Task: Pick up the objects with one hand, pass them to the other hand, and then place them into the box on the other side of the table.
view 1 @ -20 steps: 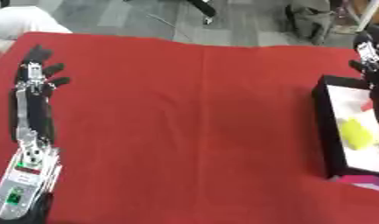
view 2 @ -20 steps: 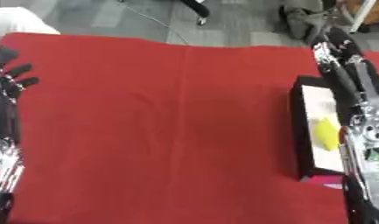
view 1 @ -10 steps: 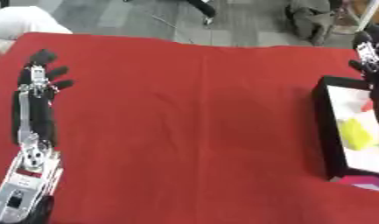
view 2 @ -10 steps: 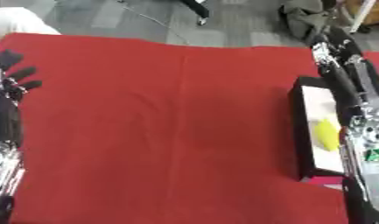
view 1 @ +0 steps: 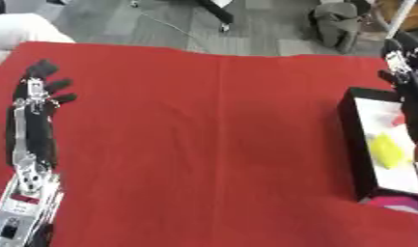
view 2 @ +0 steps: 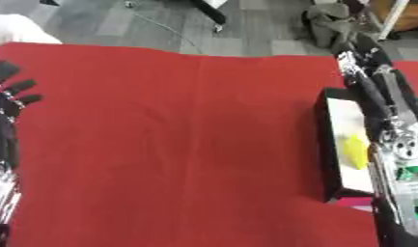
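A black-walled box (view 1: 350, 140) with a white floor stands at the right side of the red table. A yellow object (view 1: 387, 150) lies inside it, and something red shows further back in the box. My right hand (view 2: 361, 59) is stretched out over the far end of the box with its fingers straight, holding nothing. My left hand (view 1: 41, 86) is held up above the left edge of the red cloth, fingers spread and straight, empty.
The red cloth (view 1: 203, 144) covers the table between the two arms. A pink thing (view 1: 399, 204) sits at the near end of the box. A white object (view 1: 22, 29) lies at the far left corner. Grey floor and chair legs show beyond.
The whole view has shifted slightly, so my left arm shows a bit further left. Neither hand nor the box has clearly moved.
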